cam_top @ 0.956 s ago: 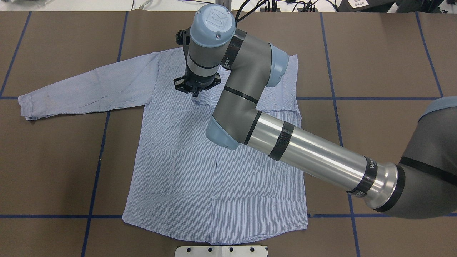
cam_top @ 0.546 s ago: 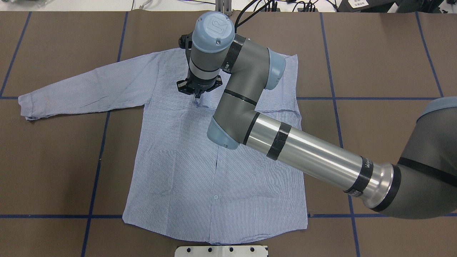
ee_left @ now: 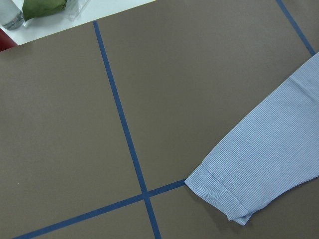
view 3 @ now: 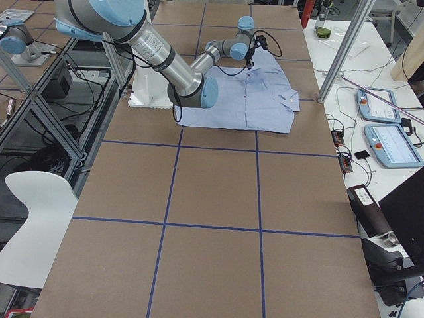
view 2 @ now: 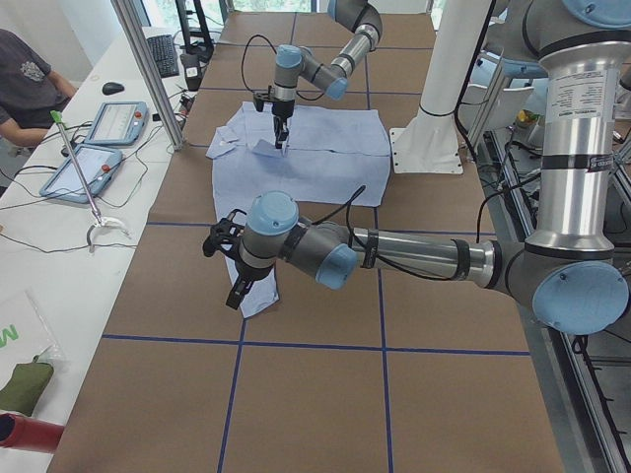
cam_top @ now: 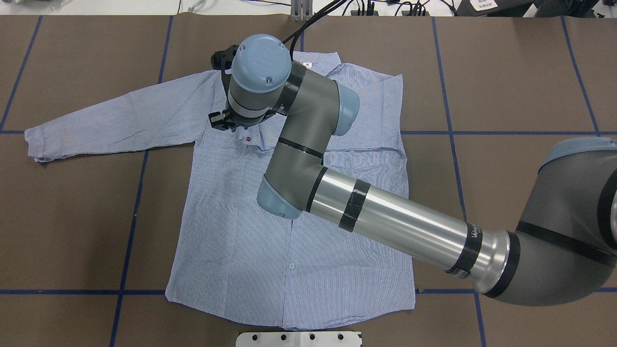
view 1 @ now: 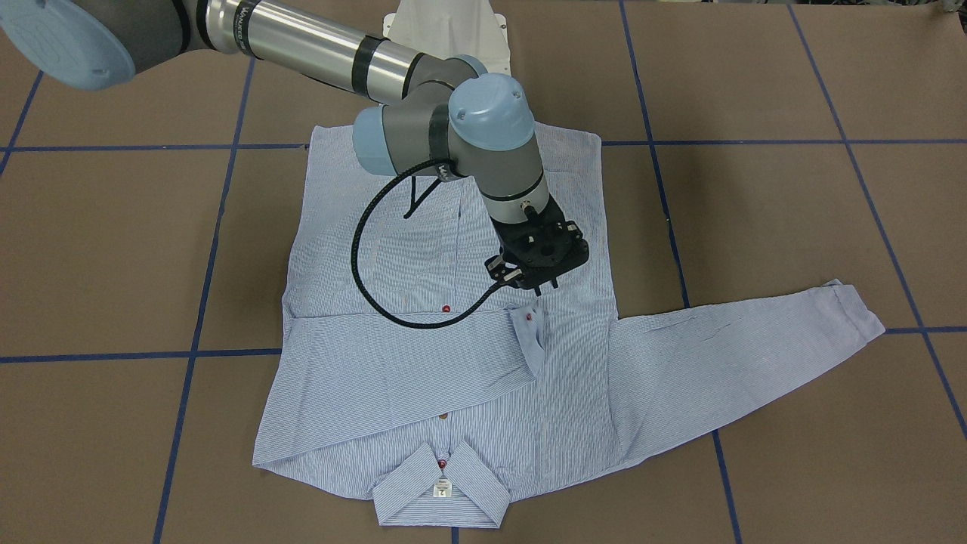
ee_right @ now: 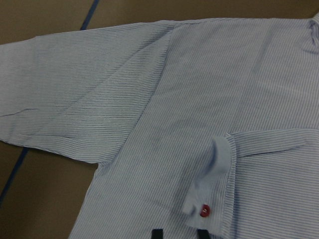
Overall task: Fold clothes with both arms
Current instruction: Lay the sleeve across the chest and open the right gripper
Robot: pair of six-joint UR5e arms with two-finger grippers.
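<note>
though neck label (view 1: 442,489) on shirt (view 1: 423,378) is illegible | right hand (view 1: 538,285) parted, empty | left hand (view 2: 237,294) empty, cannot tell how far open

Blue-striped shirt (view 1: 453,378) flat, front up — one sleeve folded across, other outstretched

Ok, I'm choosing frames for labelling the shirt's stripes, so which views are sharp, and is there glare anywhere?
Left wrist view: crisp, stripes on the cuff read clearly. Right wrist view: softer, the shirt slightly blurred. Overhead view: even light on the cloth, but a bright glare streak on the right arm, along its silver tube. Both side views: stripes too small to resolve.
</note>
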